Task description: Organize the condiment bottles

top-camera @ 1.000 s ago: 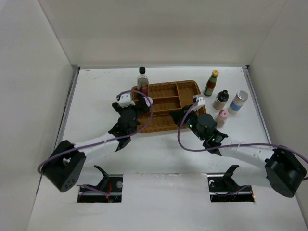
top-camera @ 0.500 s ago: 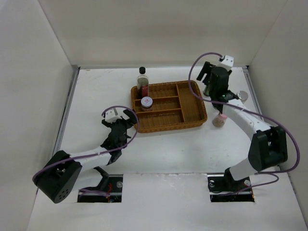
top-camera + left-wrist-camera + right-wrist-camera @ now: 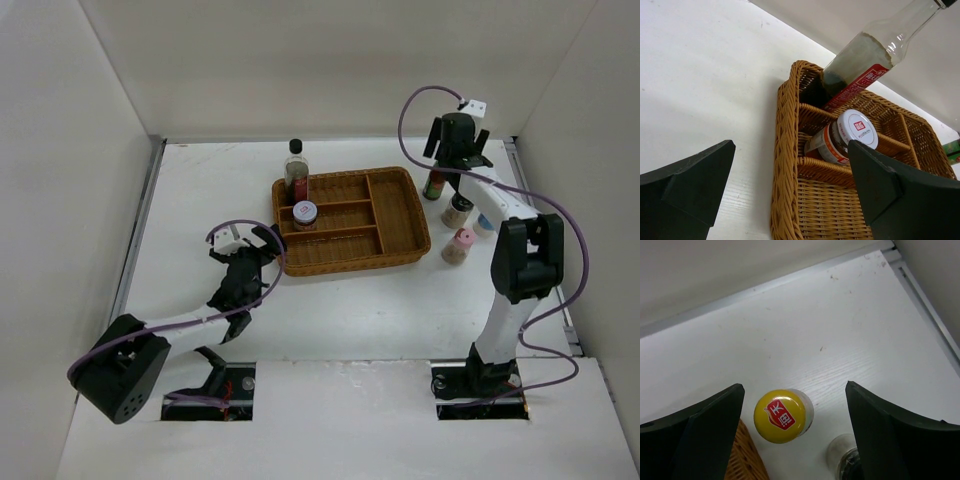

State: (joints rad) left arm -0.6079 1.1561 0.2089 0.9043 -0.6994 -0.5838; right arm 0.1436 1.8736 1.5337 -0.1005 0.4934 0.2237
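Note:
A brown wicker tray (image 3: 395, 215) holds the tall clear black-capped bottle (image 3: 296, 168) in its far-left corner and the short white-lidded jar (image 3: 305, 213) just in front of it. Both also show in the left wrist view, bottle (image 3: 865, 65) leaning over jar (image 3: 845, 137). My left gripper (image 3: 268, 248) stands open beside the tray's left rim (image 3: 785, 165), holding nothing. My right gripper (image 3: 455, 150) hangs open over the green yellow-capped sauce bottle (image 3: 436, 185); its yellow cap (image 3: 780, 416) lies between my fingers (image 3: 705, 430), untouched. The black-capped shaker (image 3: 457, 210) and the pink-capped shaker (image 3: 459, 247) stand right of the tray.
The blue-labelled bottle (image 3: 484, 223) is mostly hidden behind my right arm. White walls close in on the back and both sides, with a metal rail (image 3: 530, 200) along the right edge. The shaker's top (image 3: 845, 457) sits close under my right fingers.
My right arm has swung from the tray's near-right corner to the far right, over the green bottle, and its jaws have opened. My left gripper has drawn back from the jar toward me.

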